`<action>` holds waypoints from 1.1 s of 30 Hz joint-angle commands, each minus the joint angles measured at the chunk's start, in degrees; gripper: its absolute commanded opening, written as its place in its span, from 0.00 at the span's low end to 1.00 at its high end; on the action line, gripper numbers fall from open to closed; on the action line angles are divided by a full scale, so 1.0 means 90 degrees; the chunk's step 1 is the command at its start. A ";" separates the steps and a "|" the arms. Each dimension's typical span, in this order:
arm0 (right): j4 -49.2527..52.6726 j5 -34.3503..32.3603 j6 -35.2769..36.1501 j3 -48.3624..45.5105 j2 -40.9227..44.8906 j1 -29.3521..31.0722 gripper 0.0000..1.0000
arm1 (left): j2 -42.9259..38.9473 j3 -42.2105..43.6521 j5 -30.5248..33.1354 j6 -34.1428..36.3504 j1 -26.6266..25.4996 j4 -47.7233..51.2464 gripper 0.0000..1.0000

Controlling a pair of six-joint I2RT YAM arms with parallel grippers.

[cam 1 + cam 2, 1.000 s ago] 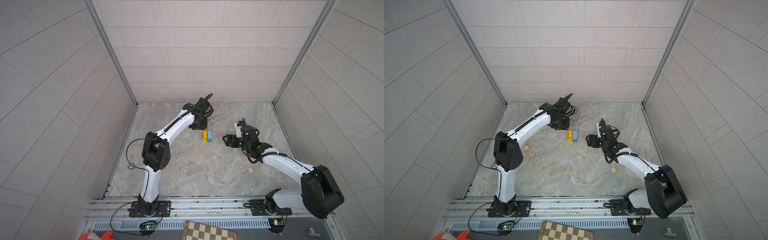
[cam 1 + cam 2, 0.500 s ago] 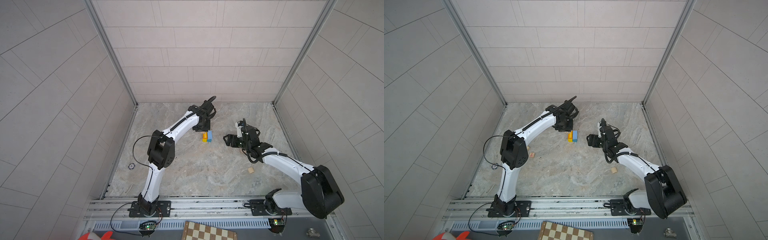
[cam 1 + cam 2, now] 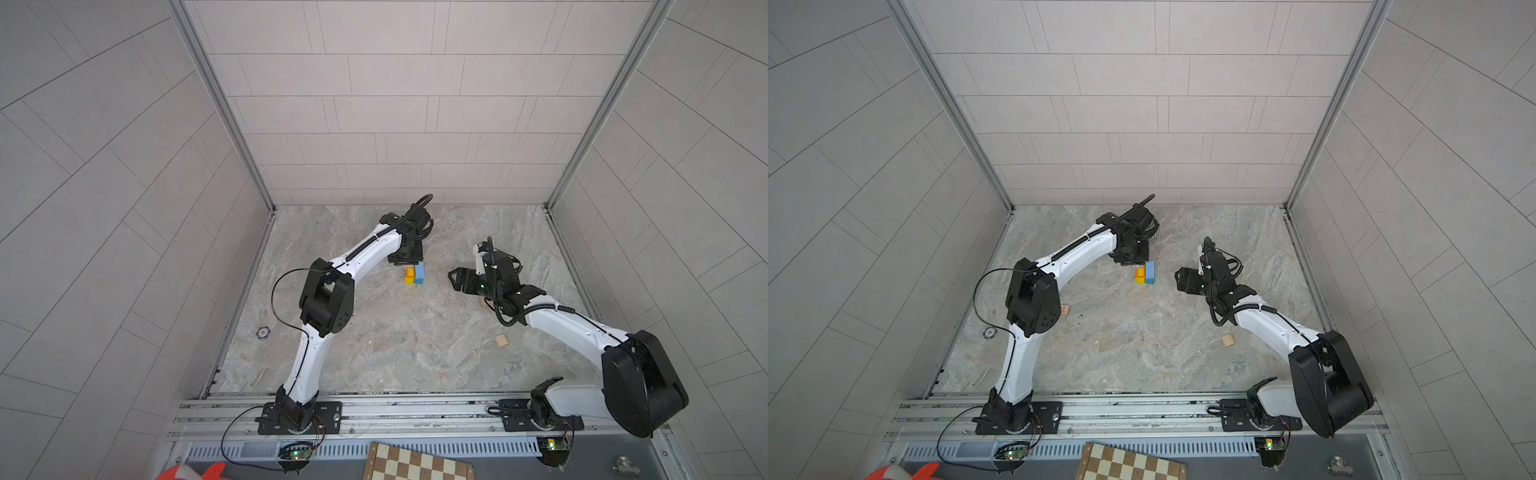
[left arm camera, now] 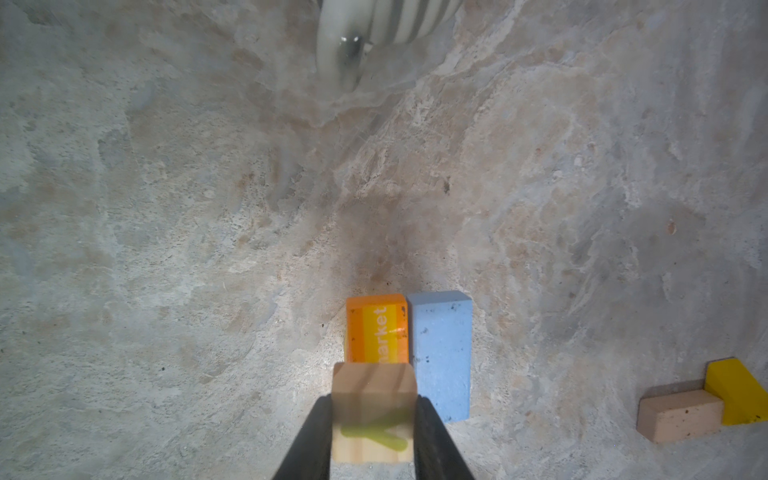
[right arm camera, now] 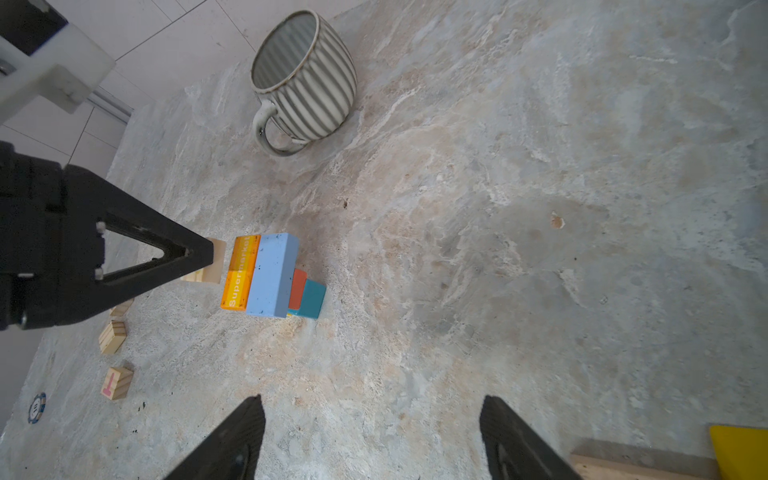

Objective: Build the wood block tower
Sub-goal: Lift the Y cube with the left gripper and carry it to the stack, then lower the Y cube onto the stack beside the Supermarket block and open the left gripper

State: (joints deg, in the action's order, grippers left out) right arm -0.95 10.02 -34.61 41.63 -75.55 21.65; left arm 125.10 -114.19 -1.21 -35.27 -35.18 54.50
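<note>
The wood block tower (image 3: 414, 274) (image 3: 1146, 274) stands mid-floor. On top lie an orange "Supermarket" block (image 4: 377, 328) (image 5: 241, 272) and a light blue brick (image 4: 441, 353) (image 5: 272, 276) side by side. Under them show an orange-red block (image 5: 297, 289) and a teal block (image 5: 311, 299). My left gripper (image 4: 374, 401) (image 5: 208, 257) (image 3: 405, 262) is shut on a natural-wood cube with a green letter (image 4: 373, 415) (image 5: 217, 259), held close above the orange block. My right gripper (image 5: 372, 401) (image 3: 455, 280) hangs open and holds nothing, to the right of the tower.
A grey ribbed mug (image 5: 305, 79) stands behind the tower. Loose wooden cubes (image 5: 112, 336) (image 5: 117, 382) and a poker chip (image 5: 37, 407) lie on the left. A yellow block (image 4: 737, 390) and a plain brick (image 4: 679, 415) lie under my right arm. A plain cylinder (image 3: 502, 340) lies front right.
My left arm has swung its elbow toward the middle and brought the lettered cube down closer to the tower. The right arm has stayed still.
</note>
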 commanded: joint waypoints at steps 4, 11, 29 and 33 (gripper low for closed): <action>0.0009 -0.0129 -0.0132 0.0024 -0.0051 -0.0032 0.83 | 0.0047 0.0021 0.0083 -0.0220 -0.0058 -0.0109 0.30; 0.0008 -0.0119 -0.0120 0.0024 -0.0044 -0.0032 0.83 | 0.0048 0.0149 0.0055 -0.0281 -0.0071 -0.0182 0.30; -0.0024 -0.0077 -0.0128 0.0014 -0.0064 -0.0042 0.83 | 0.0093 0.0353 -0.0013 -0.0339 -0.0093 -0.0306 0.30; -0.0032 -0.0067 -0.0129 0.0015 -0.0082 -0.0042 0.83 | 0.0098 0.0380 -0.0007 -0.0339 -0.0088 -0.0320 0.30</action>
State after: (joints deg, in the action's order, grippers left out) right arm -1.06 10.04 -35.00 41.63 -75.88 21.41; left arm 125.10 -111.79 -1.56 -37.95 -35.66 51.24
